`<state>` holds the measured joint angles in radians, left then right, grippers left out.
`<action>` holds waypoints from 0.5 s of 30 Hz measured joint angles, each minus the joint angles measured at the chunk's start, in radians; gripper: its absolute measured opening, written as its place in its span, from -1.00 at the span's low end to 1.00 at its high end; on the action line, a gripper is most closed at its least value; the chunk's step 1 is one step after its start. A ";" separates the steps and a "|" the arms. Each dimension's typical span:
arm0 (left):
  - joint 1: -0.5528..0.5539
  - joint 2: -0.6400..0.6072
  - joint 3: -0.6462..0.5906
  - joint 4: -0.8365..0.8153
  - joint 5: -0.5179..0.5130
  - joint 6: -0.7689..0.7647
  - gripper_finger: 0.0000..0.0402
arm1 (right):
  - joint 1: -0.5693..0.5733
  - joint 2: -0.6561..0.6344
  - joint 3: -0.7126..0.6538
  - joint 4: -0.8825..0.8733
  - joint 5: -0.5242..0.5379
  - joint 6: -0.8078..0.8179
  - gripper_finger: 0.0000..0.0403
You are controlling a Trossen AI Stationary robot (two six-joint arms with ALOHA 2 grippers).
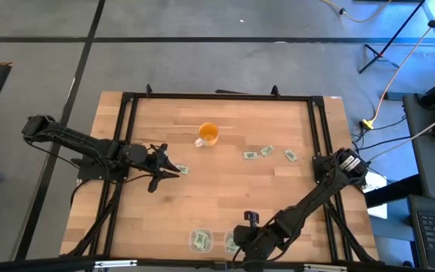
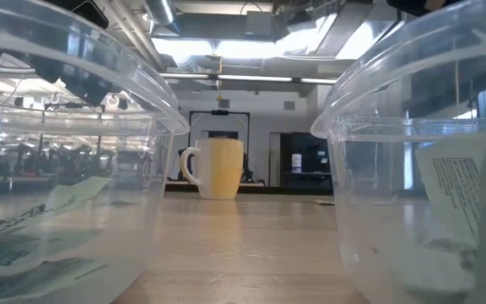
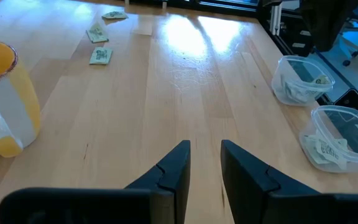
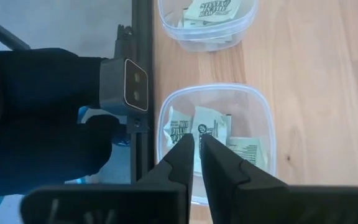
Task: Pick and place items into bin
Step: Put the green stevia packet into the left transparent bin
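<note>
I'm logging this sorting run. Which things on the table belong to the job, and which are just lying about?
Part of the job:
- loose packets, three by the right edge, one at the left gripper
- two clear bins holding packets, right gripper above one

Just lying about:
- orange cup

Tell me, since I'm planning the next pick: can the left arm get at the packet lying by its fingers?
Probably yes. In the high view the left gripper sits right beside the packet on bare table, nothing lying between them; the orange cup stands well off. The fingers look nearly closed, so they may need to open first.
</note>
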<state>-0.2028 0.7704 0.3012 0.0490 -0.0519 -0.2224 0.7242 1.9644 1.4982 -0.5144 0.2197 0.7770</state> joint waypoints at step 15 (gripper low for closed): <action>-0.006 0.004 0.000 -0.015 -0.069 0.121 -0.58 | -0.070 -0.104 0.000 -0.257 0.104 -0.055 -0.47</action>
<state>-0.2089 0.7746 0.3012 0.0339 -0.1206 -0.1011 0.6541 1.8607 1.4982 -0.7714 0.3240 0.7219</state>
